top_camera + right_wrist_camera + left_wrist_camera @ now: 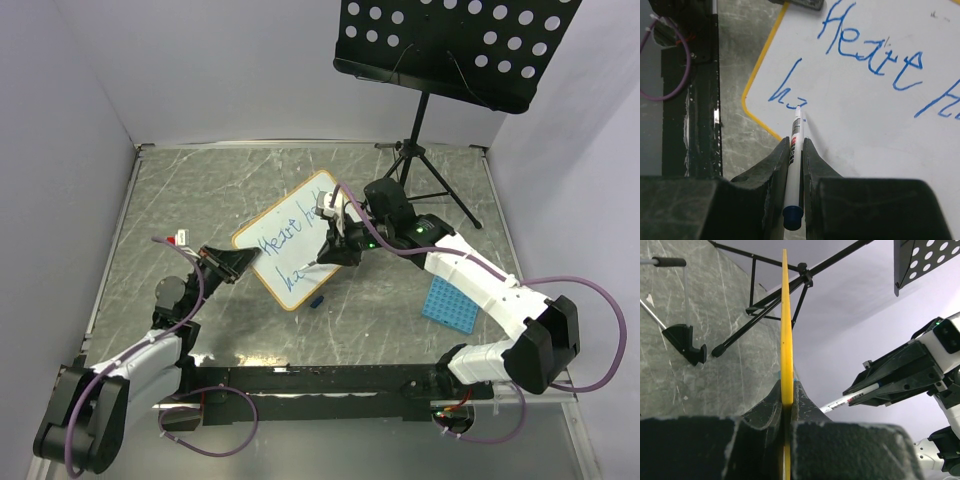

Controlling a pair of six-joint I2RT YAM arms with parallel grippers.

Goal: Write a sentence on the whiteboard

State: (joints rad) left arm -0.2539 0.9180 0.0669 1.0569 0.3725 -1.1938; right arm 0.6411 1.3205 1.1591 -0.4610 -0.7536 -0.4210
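Right gripper (796, 144) clamps a marker (797, 122), tip touching the whiteboard (875, 120); left gripper (786, 396) pinches its edge. The sentence (872, 55) runs off-frame at its second word.

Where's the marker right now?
Right wrist view, centre: the marker is clamped in the right hand, tip at the whiteboard, starting the sentence lower line.

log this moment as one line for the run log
left gripper: shut on whiteboard edge | right gripper: shut on marker | marker tip: at second line | sentence: unfinished, second line just begun
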